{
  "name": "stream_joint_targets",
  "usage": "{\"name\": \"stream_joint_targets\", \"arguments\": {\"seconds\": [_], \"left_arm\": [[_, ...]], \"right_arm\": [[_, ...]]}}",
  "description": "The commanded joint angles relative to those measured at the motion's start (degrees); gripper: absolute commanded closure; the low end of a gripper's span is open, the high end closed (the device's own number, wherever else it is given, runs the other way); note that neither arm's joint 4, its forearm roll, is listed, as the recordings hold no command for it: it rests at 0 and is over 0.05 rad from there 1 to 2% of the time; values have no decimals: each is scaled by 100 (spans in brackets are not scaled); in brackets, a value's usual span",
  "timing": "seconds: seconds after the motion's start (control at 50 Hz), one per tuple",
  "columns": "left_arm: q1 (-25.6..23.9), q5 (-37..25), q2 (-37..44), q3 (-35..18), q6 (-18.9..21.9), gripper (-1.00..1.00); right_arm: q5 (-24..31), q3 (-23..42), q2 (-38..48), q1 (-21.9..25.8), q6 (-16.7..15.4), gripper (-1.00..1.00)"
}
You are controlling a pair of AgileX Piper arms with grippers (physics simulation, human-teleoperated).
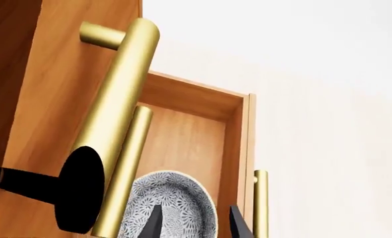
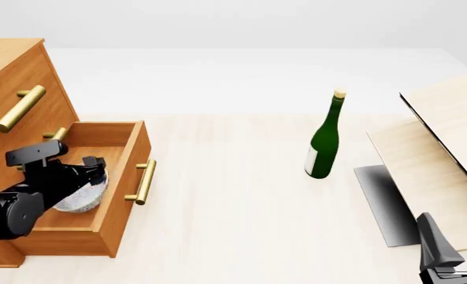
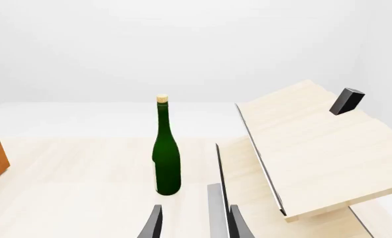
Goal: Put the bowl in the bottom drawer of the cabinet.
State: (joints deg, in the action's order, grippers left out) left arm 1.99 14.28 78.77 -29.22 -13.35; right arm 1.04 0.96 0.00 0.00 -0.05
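Over by the table's [image 2: 233, 177] left edge the cabinet [image 2: 16, 77] stands with its bottom drawer [image 2: 127, 171] pulled out, and the bowl [image 2: 84, 195] sits inside it, let go, beneath the open fingers of the left gripper [image 2: 91, 171]. Brass handles [image 1: 116, 114] of the upper drawers hang close over that arm. Near the table's middle a green wine bottle [image 2: 324, 142] stands upright, well apart from the drawer. Pale wooden boards [image 2: 446, 148] slope along the right edge. The right gripper [image 2: 454, 236] hovers at the near right corner, jaws parted and empty. The tabletop is pale wood, the room plain white.
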Motion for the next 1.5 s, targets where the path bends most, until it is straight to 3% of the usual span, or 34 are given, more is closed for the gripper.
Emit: {"name": "stream_joint_targets", "arguments": {"seconds": [0.02,0.42,0.56,0.58,0.7,0.74,0.76,0.8,0.9,1.4,1.5], "left_arm": [[-30,12,-94,11,-113,-100],[-22,3,-185,-14,-87,-100],[-70,78,-600,49,-269,-100],[-187,413,-576,198,-365,-100],[-314,295,-756,83,-511,-100],[-374,763,-610,289,-626,-100],[-388,459,-755,130,-605,-100],[-464,908,-630,326,-694,-100],[-646,1015,-647,288,-747,-100],[-946,747,-1377,93,-213,-100],[-950,1114,-1625,435,-179,-100]], "right_arm": [[-1,0,0,0,1,-100],[-1,0,0,0,0,-100],[0,0,0,0,0,-100],[0,0,0,-2,1,-100],[0,0,0,-1,1,-100],[1,0,0,-1,0,-100],[0,0,0,-1,0,-100],[0,0,0,0,-2,-100],[0,0,0,0,2,-100],[0,0,0,1,7,-100],[0,0,0,0,0,-100]]}}
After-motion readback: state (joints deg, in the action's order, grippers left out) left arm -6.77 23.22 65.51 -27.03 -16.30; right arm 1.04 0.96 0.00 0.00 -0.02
